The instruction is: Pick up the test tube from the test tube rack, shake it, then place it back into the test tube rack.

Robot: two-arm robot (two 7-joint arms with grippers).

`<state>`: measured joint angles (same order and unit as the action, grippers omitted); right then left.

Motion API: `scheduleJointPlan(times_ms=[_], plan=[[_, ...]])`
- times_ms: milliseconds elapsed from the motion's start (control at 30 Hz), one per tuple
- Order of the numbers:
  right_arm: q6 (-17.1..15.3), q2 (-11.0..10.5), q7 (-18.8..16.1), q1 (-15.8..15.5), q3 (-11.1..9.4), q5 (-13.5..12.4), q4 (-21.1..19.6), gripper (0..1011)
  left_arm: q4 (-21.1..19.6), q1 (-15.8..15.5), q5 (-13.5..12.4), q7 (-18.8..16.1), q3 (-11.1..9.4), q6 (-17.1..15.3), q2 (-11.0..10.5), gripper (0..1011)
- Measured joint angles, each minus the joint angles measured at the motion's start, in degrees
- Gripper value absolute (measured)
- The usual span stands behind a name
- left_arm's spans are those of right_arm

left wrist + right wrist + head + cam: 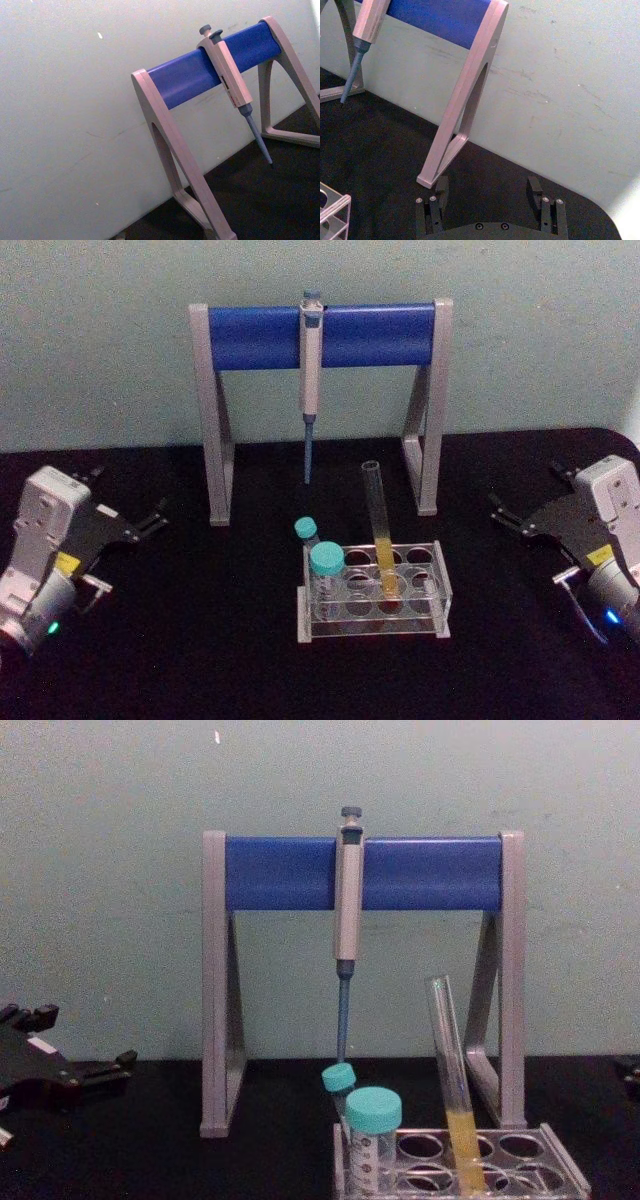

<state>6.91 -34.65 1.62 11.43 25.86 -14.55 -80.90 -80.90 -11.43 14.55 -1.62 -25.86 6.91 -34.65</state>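
Observation:
The test tube (378,520), long, clear and capless with yellow liquid in its lower part, leans in a back-row hole of the low clear test tube rack (375,626) at the table's centre front. The chest view has the tube (450,1060) rising well above the rack (562,1167). My left gripper (126,495) rests open near the table's left edge, far from the rack and holding nothing. On the far right my right gripper (528,490) is open too, and its two black fingers (536,186) have only table between them.
Two teal-capped tubes (326,562) stand in the rack's left holes. Behind the rack stands a tall grey-and-blue stand (320,336) with a pipette (311,390) hanging from its bar, the tip just behind the smaller teal-capped tube. The wall is close behind.

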Motion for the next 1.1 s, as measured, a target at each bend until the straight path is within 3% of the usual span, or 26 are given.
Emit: scheduleJointPlan(times_ms=[1100], plan=[[0.00, 0.00, 0.00, 0.00, 0.00, 0.00, 0.00, 1000, 0.00, 0.00, 0.00, 0.00, 0.00, 0.00, 0.00, 1001]])
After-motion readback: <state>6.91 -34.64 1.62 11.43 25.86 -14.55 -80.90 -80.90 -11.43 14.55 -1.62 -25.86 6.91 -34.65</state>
